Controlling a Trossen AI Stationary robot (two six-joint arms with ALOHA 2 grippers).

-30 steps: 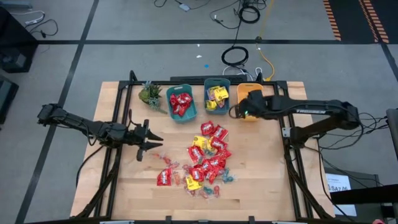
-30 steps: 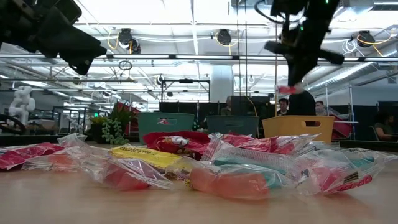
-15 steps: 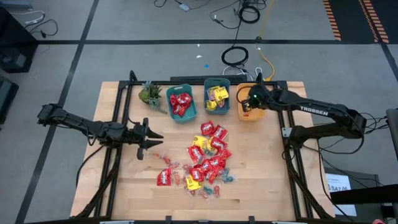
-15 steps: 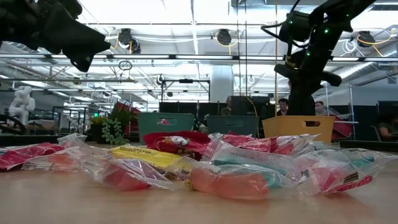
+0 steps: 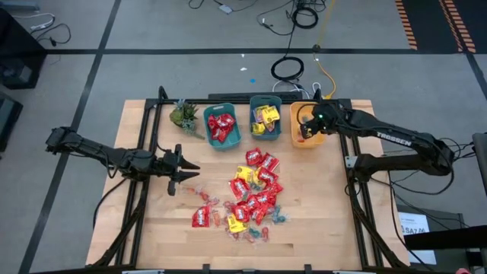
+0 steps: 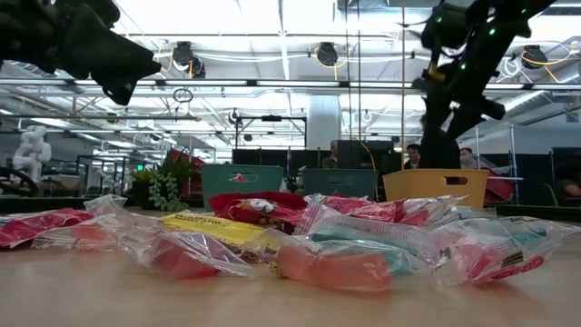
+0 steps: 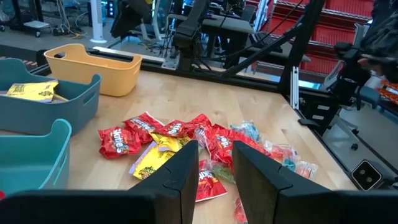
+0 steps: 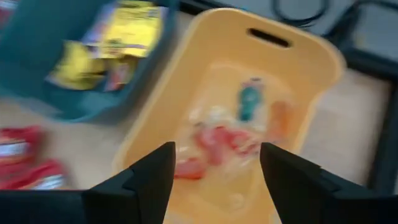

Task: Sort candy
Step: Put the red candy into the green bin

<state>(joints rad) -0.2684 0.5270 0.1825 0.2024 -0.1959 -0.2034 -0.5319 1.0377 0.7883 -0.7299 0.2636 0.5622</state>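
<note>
Wood tabletop (image 5: 319, 221), pale butcher-block, framed by black rails along its sides – bare open wood on the left half around the left gripper, along the near edge, and on the right side beyond the pile. Candy pile (image 5: 253, 194) sits mid-table: crinkly red packets, a few yellow ones, small clear, teal and pink twist-wrapped pieces scattered at its near and left fringe. One red packet (image 5: 202, 217) lies just apart from the pile on its left.

Three plastic bins in a row at the far edge, close together: left teal bin (image 5: 222, 126) with red packets, middle teal bin (image 5: 265, 118) with yellow packets, yellow bin (image 5: 306, 125) with small twist-wrapped sweets – teal, pink, orange-red pieces on its floor in the right wrist view. Bins have rounded corners; the yellow one has a slot handle. Small green plant (image 5: 183, 115) at the far left, beside the teal bin.

Right gripper (image 8: 217, 168) hangs over the yellow bin, fingers clearly apart, nothing between them, not touching the bin.

Left gripper (image 5: 185, 172) hovers over bare wood left of the pile, pointed toward it. Its fingers (image 7: 177, 180) stand partly apart with a narrow gap, empty, touching no candy.

Low view: glossy wrappers fill the foreground, both arms above the table.
</note>
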